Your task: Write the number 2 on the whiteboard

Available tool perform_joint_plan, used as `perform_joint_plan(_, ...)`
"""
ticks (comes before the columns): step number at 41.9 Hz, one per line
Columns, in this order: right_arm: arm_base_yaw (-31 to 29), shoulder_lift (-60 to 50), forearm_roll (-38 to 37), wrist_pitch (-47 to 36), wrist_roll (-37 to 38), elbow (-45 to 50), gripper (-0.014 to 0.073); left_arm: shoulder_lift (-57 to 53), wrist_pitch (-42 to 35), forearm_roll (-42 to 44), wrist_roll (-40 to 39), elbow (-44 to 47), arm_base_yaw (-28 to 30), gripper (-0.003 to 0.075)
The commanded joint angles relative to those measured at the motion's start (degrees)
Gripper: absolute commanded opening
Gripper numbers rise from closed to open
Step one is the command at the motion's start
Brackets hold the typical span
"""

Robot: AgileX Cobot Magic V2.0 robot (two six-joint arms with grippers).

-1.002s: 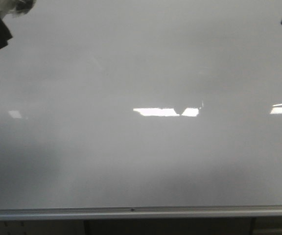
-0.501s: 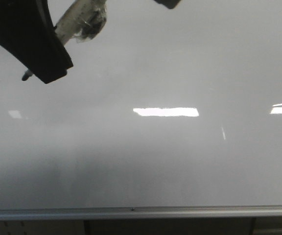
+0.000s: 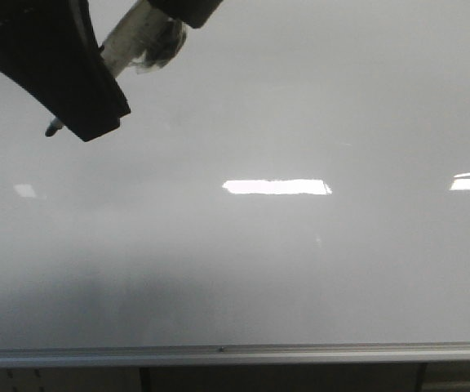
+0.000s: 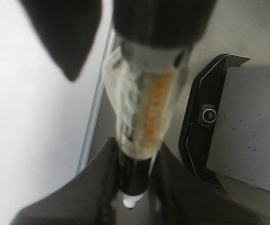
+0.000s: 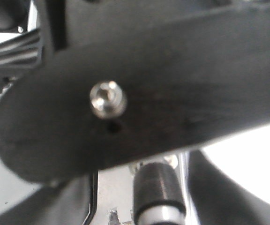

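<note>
The whiteboard point(image 3: 300, 261) fills nearly the whole front view, glossy grey-white, with bright rectangular light reflections point(image 3: 277, 187) across its middle and at the right edge. Its silver metal bottom rail point(image 3: 235, 354) runs along the near edge. No drawn digit shows on the board surface; the number 2 is not visible in any view.

At the upper left of the front view, a marker point(image 3: 141, 37) with a clear, tape-wrapped barrel slants down to the left. Its dark tip point(image 3: 52, 127) is in the air, well above the board surface. A broad black finger point(image 3: 64, 65) covers the lower barrel.

In the left wrist view, the left gripper point(image 4: 135, 187) has its two fingers closed against the black lower section of the marker point(image 4: 146, 112), with the pale tip showing between them. The board edge rail point(image 4: 97, 93) lies beside the marker.

The right gripper point(image 5: 139, 197) appears only as blurred black parts in the right wrist view, with a dark cylindrical end between them; it is not clamping that part.
</note>
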Motion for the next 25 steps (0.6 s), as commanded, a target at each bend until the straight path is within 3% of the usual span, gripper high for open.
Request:
perform_joint_plan(1, -0.05, -1.80, 2.83, -2.17, -0.77, -1.88, 0.0281, -1.52, -2.10, -1.23, 0.08, -1.86, -0.52, -0.0019)
perform_joint_plan(11, -0.05, -1.80, 1.65, -1.80, -0.77, -1.88, 0.0099, -1.52, -2.64, -1.23, 0.08, -1.86, -0.52, -0.0017)
perform_joint_plan(14, -0.05, -1.80, 1.62, -1.50, -0.70, -1.88, 0.0070, -1.52, -3.35, -1.23, 0.08, -1.86, -0.52, 0.0020)
perform_joint_plan(22, -0.19, -1.88, 0.87, -1.46, 0.89, -1.88, 0.0054, -2.27, -4.80, -1.20, 0.08, -1.86, -0.41, 0.0336)
perform_joint_plan(25, -0.23, -2.15, -1.32, -1.46, 2.78, -1.88, 0.0054, -3.54, -5.42, -1.20, -0.04, -1.86, 0.57, 0.0419)
